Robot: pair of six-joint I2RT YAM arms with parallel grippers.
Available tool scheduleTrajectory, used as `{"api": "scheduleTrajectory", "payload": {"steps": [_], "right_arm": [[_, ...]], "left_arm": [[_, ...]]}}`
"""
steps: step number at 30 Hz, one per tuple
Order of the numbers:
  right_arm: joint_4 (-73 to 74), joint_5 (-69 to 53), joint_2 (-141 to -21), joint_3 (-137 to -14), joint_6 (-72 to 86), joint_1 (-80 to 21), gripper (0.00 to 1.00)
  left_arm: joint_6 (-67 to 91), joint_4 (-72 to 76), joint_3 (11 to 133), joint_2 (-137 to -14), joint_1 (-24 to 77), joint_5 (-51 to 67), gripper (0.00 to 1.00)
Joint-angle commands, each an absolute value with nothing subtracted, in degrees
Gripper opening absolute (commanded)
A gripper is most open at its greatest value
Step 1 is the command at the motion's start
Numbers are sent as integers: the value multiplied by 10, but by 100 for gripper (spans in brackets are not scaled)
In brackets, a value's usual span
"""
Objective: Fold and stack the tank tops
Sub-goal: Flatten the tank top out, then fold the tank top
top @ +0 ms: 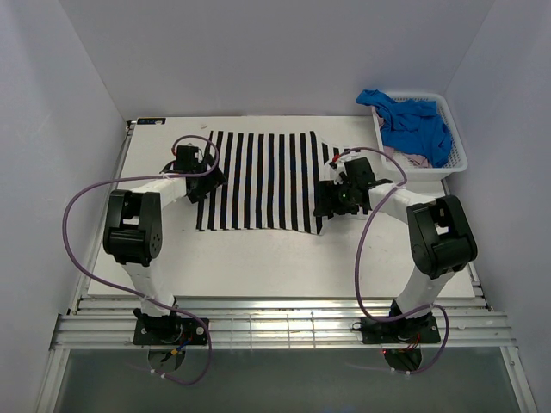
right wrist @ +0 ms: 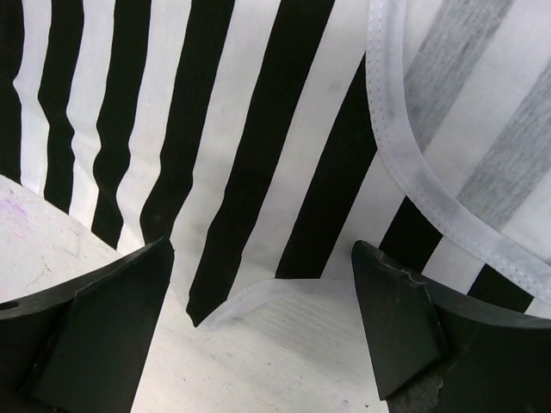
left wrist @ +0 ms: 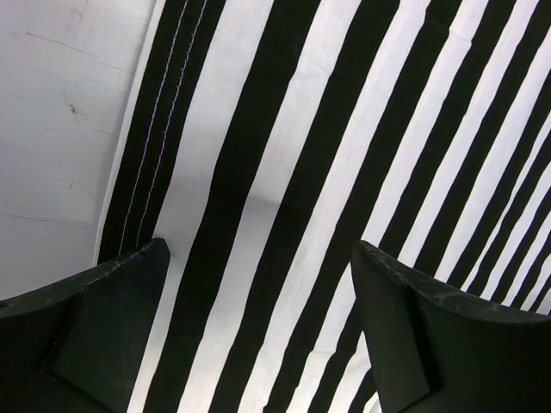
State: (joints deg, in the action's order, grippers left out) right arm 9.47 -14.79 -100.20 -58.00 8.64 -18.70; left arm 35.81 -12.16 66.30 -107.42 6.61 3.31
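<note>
The black-and-white striped tank top [top: 258,181] is lying spread flat at the centre of the worktop [top: 258,258]. The left gripper [top: 205,186] is hanging released over its left edge, one finger at the stitched hem. The right gripper [top: 329,203], also released, is straddling the lower right corner by the white-bound opening. The blue tank top [top: 413,125] is lying bunched in the white lattice basket [top: 456,159] at upper right, with the pink tank top [top: 417,160] showing beneath it.
</note>
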Motion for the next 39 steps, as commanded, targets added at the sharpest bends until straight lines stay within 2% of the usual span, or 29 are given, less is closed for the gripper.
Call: {"api": "scheduleTrajectory", "payload": {"steps": [1,7,11,20,26,34,36,39], "right_arm": [[134,-155,-990,-562,98,-205,90],[159,-112,-941,-598,72,-235,90],[174,-76,-890,-612,55,-251,90],[185,-2,-797,-564,49,-332,90],[182,-3,-780,-540,58,-338,90],[221,34,-807,-566,63,-338,90],[221,41,-809,-566,68,-339,90],[233,41,-816,-573,72,-339,90]], "left_arm": [[343,-159,651,-1069,57,34,98],[351,-185,643,-977,57,22,98],[386,-239,625,-900,57,-38,98],[460,-348,519,-741,57,-62,98],[482,-352,483,-750,57,-77,98],[510,-320,464,-800,56,-90,98],[511,-319,462,-813,56,-95,89],[519,-315,460,-832,55,-102,87]]}}
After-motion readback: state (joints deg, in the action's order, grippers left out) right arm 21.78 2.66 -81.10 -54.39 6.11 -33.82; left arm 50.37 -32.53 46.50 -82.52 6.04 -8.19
